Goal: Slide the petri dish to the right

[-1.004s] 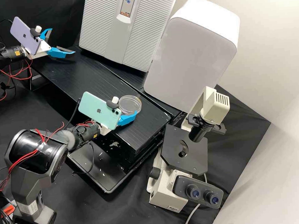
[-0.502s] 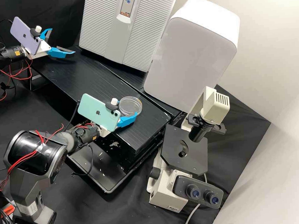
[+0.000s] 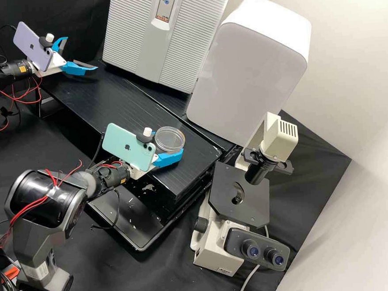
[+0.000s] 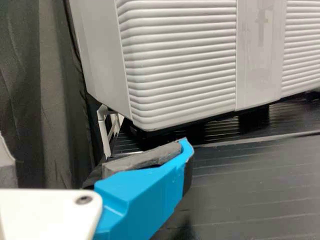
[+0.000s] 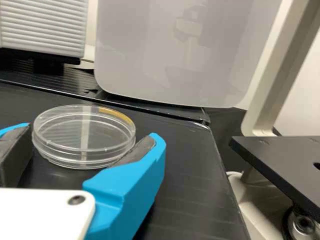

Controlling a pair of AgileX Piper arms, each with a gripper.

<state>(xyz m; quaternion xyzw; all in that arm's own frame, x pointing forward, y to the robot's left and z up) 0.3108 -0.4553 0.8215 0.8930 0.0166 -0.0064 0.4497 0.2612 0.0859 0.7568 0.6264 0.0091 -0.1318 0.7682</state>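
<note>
- The bench (image 3: pixel 111 98) and the instruments on and around it have not shifted over the last second. The white housing (image 3: pixel 250 66) and the microscope (image 3: pixel 247 204) stand where they were.
- The left gripper (image 3: pixel 76 56) has stayed parked at the bench's far end, beside the ribbed cabinet (image 4: pixel 175 60). Its fingers are spread apart with nothing between them, and it takes no part in the slide.
- The right gripper (image 5: pixel 92 134) has crept a little toward the bench edge on the arms' side.
- Its blue fingers (image 5: pixel 135 170) are open around the dish, one on either side. This looks like a loose straddle rather than a light clamp.
- The petri dish (image 5: pixel 84 132) has gone with it by the same small amount. It lies flat on the bench top between the fingers, near the end that faces the microscope and closer to the cabinet-side edge.
- I judge the slide to be under way but barely advanced. Since the dish follows the fingers, their push seems good enough to carry on.
- A fair stretch of bench remains before the arm-side edge, so there is room left to travel.
</note>
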